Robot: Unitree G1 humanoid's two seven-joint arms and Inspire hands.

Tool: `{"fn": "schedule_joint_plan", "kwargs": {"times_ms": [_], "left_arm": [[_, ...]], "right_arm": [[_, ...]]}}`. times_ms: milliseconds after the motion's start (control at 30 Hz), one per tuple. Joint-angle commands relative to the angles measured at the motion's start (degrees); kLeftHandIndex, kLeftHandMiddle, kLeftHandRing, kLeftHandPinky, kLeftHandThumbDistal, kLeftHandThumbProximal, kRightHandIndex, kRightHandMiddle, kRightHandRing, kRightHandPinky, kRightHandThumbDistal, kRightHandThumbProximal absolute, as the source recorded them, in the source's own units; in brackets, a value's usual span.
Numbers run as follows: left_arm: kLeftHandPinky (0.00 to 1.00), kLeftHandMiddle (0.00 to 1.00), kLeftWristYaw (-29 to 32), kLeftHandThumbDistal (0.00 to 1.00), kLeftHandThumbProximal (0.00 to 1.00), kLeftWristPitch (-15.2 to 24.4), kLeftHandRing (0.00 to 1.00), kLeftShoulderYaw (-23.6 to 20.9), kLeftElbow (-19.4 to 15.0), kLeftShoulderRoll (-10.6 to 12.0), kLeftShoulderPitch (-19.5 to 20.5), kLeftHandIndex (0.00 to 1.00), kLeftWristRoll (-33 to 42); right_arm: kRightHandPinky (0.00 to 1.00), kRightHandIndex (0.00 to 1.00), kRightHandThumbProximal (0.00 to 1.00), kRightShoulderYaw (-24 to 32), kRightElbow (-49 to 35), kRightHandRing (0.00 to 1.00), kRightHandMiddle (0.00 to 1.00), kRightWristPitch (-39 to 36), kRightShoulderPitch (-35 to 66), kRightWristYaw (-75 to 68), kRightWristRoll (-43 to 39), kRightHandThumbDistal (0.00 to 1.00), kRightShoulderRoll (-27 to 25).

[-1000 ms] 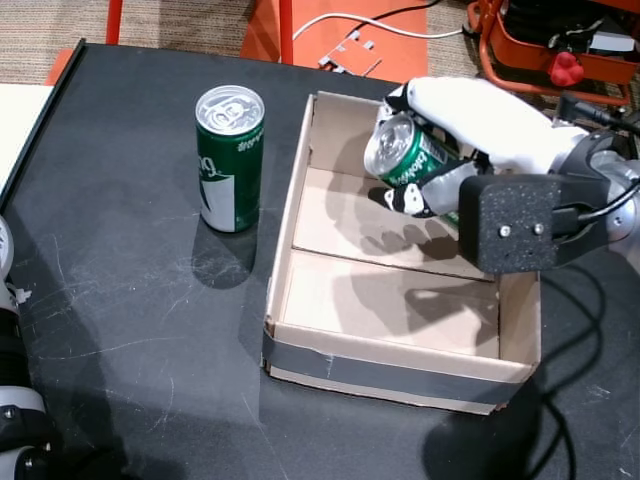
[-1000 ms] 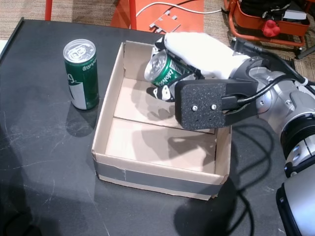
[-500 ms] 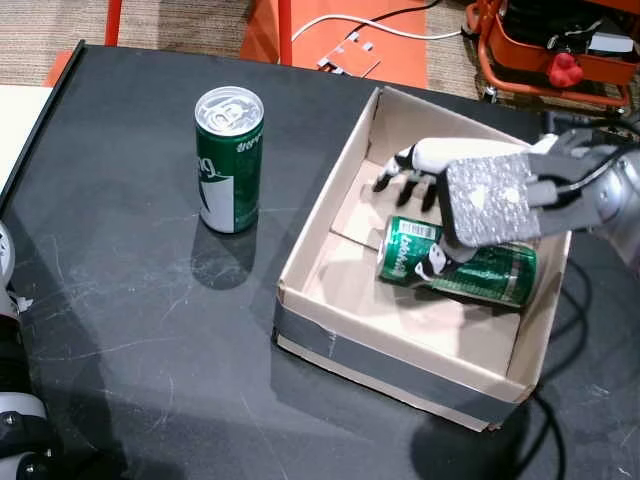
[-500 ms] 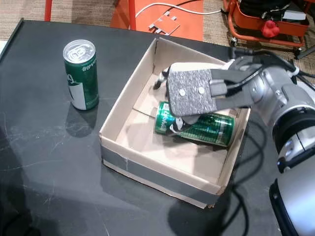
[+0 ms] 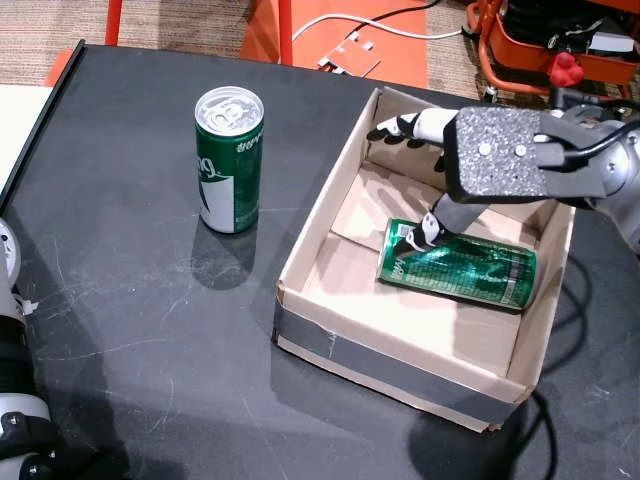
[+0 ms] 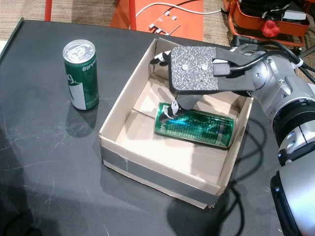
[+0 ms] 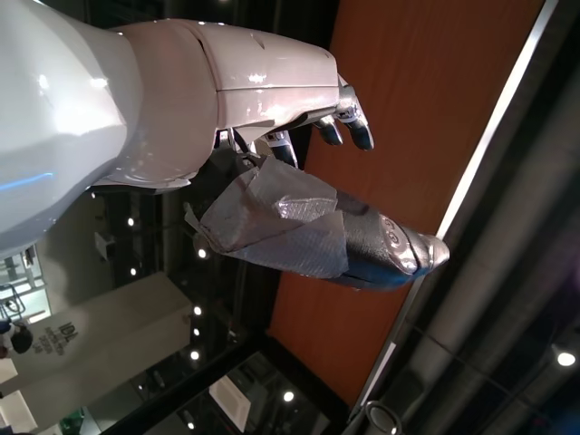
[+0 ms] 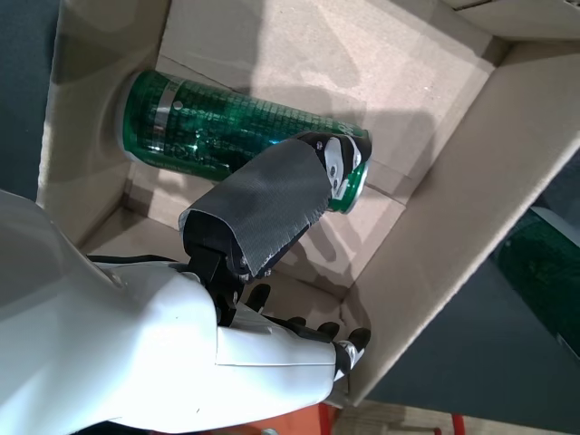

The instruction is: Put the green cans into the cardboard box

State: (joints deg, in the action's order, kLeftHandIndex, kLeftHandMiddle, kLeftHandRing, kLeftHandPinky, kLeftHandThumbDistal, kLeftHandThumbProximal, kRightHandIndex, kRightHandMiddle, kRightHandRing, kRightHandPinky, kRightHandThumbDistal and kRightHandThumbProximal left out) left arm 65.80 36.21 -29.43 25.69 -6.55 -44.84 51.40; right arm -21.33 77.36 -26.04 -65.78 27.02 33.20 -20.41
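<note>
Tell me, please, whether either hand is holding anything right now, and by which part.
Nothing is held. The right hand is open above the cardboard box, the can lying loose inside. The left hand is empty too.

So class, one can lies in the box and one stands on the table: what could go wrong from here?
Possible risks:
1. The right hand hovers inside the box, its thumb near the lying can. Lifting out carelessly could nudge the can or catch the wall.
2. The lying can could roll when the next one lands.
3. The standing can is tall and upright; a clumsy grasp might topple it.
</note>
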Motion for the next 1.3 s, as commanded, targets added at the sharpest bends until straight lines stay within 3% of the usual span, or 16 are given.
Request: {"fn": "schedule_joint_plan", "kwargs": {"times_ms": [0, 100, 233, 333, 400, 500, 633, 700, 800, 933, 1067, 1167, 1267], "left_arm": [[0.88, 0.7, 0.2, 0.81, 0.62, 0.5, 0.94, 0.7, 0.0, 0.4, -0.1, 0.6, -0.9], [0.85, 0.74, 0.7, 0.89, 0.57, -1.6, 0.94, 1.2, 0.3, 0.3, -0.2, 0.67, -0.2], [0.9, 0.8, 2.7, 0.84, 0.6, 0.7, 0.95, 0.9, 5.0, -0.3, -2.3, 0.81, -1.5], [0.92, 0.89, 2.6, 0.99, 0.6, 3.7, 0.99, 1.3, 9.1, -0.7, -3.7, 0.99, -4.0], [0.94, 0.97, 0.9, 1.0, 0.63, 6.1, 1.0, 1.8, 10.9, -0.1, -4.0, 1.0, -6.6], [0.98, 1.0, -0.6, 1.0, 0.68, 8.3, 1.0, 3.2, 14.7, 0.4, -4.9, 1.0, -10.0], [1.0, 1.0, -2.3, 1.0, 0.52, 11.5, 1.0, 5.7, 24.9, -1.7, -7.8, 1.0, -16.9], [1.0, 1.0, -4.1, 1.0, 0.4, 12.1, 1.0, 7.0, 30.4, -3.4, -9.7, 1.0, -20.6], [1.0, 1.0, -10.1, 1.0, 0.43, 13.9, 1.0, 9.4, 38.6, -6.1, -12.3, 1.0, -27.8], [1.0, 1.0, -18.7, 1.0, 0.44, 11.7, 1.0, 12.8, 45.7, -7.9, -14.8, 1.0, -35.5], [1.0, 1.0, -26.0, 1.0, 0.44, 7.4, 1.0, 15.7, 48.4, -8.0, -15.7, 1.0, -41.3], [1.0, 1.0, -28.8, 1.0, 0.42, 5.0, 1.0, 16.5, 49.2, -7.3, -16.0, 1.0, -43.5], [1.0, 1.0, -30.5, 1.0, 0.44, 3.7, 1.0, 16.6, 49.5, -6.4, -16.1, 1.0, -44.4]], "right_arm": [[1.0, 0.84, 0.78, 2.6, -0.7, 0.99, 0.96, -1.9, -0.6, 0.9, -3.3, 1.0, -1.7], [1.0, 0.86, 0.75, 8.0, -2.1, 0.99, 0.97, -5.1, -1.1, 4.2, -9.3, 1.0, -3.9], [1.0, 0.87, 0.66, 16.3, -5.1, 1.0, 0.99, -12.1, 0.2, 9.2, -19.6, 1.0, -6.4], [0.96, 0.84, 0.68, 22.6, -9.5, 0.89, 0.89, -17.2, 3.4, 14.9, -29.1, 1.0, -7.9], [0.94, 0.84, 0.65, 26.3, -13.0, 0.83, 0.85, -19.7, 5.7, 19.2, -35.5, 1.0, -8.1], [0.92, 0.83, 0.62, 32.8, -19.5, 0.77, 0.78, -20.8, 9.2, 30.0, -49.6, 0.98, -6.3], [0.89, 0.7, 0.57, 38.9, -25.3, 0.71, 0.66, -15.5, 11.7, 44.3, -64.6, 1.0, -4.0], [0.86, 0.68, 0.55, 40.2, -26.7, 0.69, 0.63, -15.7, 12.7, 46.3, -66.6, 1.0, -3.4], [0.84, 0.56, 0.55, 41.2, -27.8, 0.64, 0.57, -20.0, 14.2, 45.7, -66.0, 1.0, -2.3], [0.84, 0.52, 0.53, 43.1, -26.4, 0.63, 0.57, -20.3, 14.7, 47.2, -68.2, 1.0, -0.4], [0.83, 0.53, 0.56, 45.0, -24.7, 0.61, 0.56, -17.9, 13.8, 51.1, -71.3, 1.0, 0.5], [0.81, 0.58, 0.51, 46.9, -22.9, 0.59, 0.56, -15.3, 12.6, 54.9, -73.4, 1.0, 0.6], [0.8, 0.57, 0.59, 48.8, -21.4, 0.57, 0.54, -15.6, 12.0, 56.0, -74.0, 1.0, 0.7]]}}
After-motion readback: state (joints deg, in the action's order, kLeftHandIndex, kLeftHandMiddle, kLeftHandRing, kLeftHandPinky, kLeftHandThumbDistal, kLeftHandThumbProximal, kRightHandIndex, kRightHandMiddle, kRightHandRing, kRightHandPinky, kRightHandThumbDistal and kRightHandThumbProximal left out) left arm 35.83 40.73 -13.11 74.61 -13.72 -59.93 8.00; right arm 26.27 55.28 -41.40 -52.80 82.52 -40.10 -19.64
